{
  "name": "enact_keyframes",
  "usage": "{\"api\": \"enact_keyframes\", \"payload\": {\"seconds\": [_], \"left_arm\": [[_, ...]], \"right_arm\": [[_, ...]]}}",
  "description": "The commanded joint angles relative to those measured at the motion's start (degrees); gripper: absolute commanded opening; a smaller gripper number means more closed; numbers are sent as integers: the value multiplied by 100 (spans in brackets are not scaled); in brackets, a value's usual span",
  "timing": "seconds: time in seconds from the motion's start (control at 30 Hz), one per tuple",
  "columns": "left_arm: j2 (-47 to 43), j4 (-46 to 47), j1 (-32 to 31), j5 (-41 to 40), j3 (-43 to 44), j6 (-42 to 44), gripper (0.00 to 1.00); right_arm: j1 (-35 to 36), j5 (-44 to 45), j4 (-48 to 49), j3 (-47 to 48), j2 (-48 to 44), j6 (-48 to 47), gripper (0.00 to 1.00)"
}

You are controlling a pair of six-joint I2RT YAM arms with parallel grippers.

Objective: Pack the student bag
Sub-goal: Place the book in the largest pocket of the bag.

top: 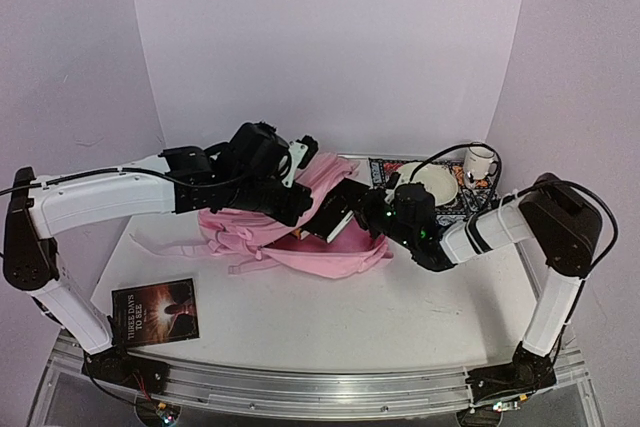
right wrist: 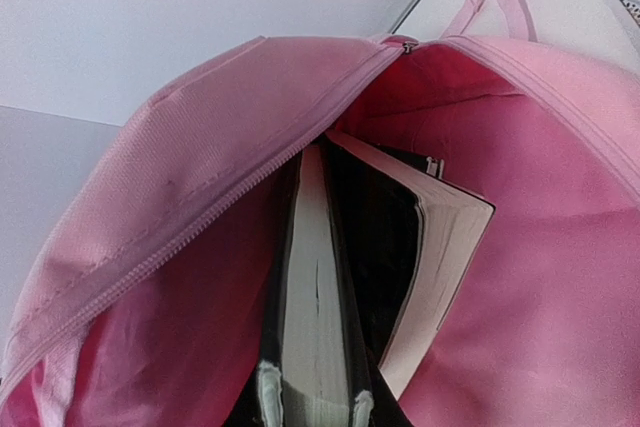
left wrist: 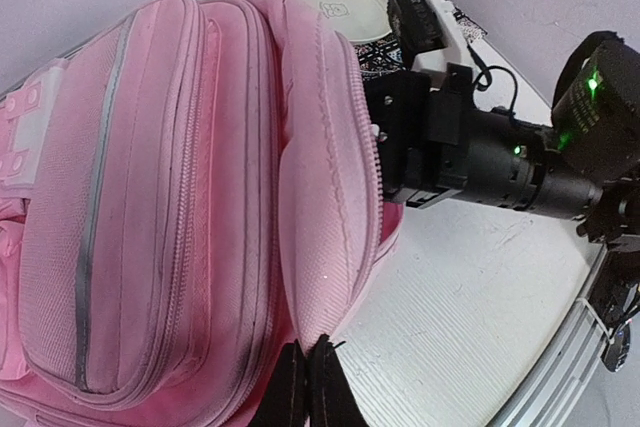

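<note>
Backdrop: plain pale walls on three sides; white table (top: 400, 317) under everything

Top view, bag: student bag (top: 300, 242) lies on its side between the two grippers; mouth turned toward the right arm

Top view, left: left gripper (top: 296, 205) sits on the bag's raised upper edge; jaw state unreadable from above

Top view, right: right gripper (top: 378, 209) at the mouth; held book (top: 338, 212) just ahead of it, partly inside the opening

Top view, other items: loose book (top: 155, 313) flat on the table, well in front of the left gripper near that arm's base; plate (top: 432, 183), mug (top: 480, 160) and patterned mat (top: 478, 197) beyond the right gripper

Left wrist: fingers pressed together, apparently on a fold of the bag's rim; pink fabric fills the view ahead and to the left; right arm's black wrist opposite across the rim, its fingertips hidden by fabric

Right wrist: jaws narrow, clamped on the near end of the held book; book stands on edge in the main compartment directly ahead; second book (right wrist: 440, 237), cream pages, leans just right of it, also inside; zip edge arches overhead

Step (judgement): insertion under way; left side props the mouth open, right side feeds the book in

Next (judgement): push deeper until the book clears the zip line; release and back straight out without dragging it; rim must stay lifted; loose book not yet packed
</note>
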Motion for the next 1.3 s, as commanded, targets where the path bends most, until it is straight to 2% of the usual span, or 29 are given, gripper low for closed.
{"api": "enact_keyframes", "payload": {"seconds": [0.0, 0.23, 0.37, 0.47, 0.93, 1.03, 1.27], "left_arm": [[-509, 884, -105, 450, 18, -27, 0], [-573, 1006, -104, 387, -202, -98, 0], [-629, 1064, -100, 195, -327, -100, 0], [-635, 1061, -96, 72, -393, -110, 0], [-586, 1080, -52, -309, -558, -215, 0], [-560, 1095, -26, -294, -560, -255, 0], [-494, 1116, 188, -222, -661, -397, 0]], "right_arm": [[238, 1217, 697, 731, 432, -3, 0], [515, 1942, 119, 1779, 1175, -99, 0], [535, 2020, -447, 2258, 1445, -236, 9], [540, 1724, -673, 2425, 1567, -399, 20], [400, 1097, -1257, 1547, 622, -1229, 65], [398, 932, -1460, 1440, 411, -1347, 71], [394, 613, -1840, 1128, -38, -1492, 74]]}}
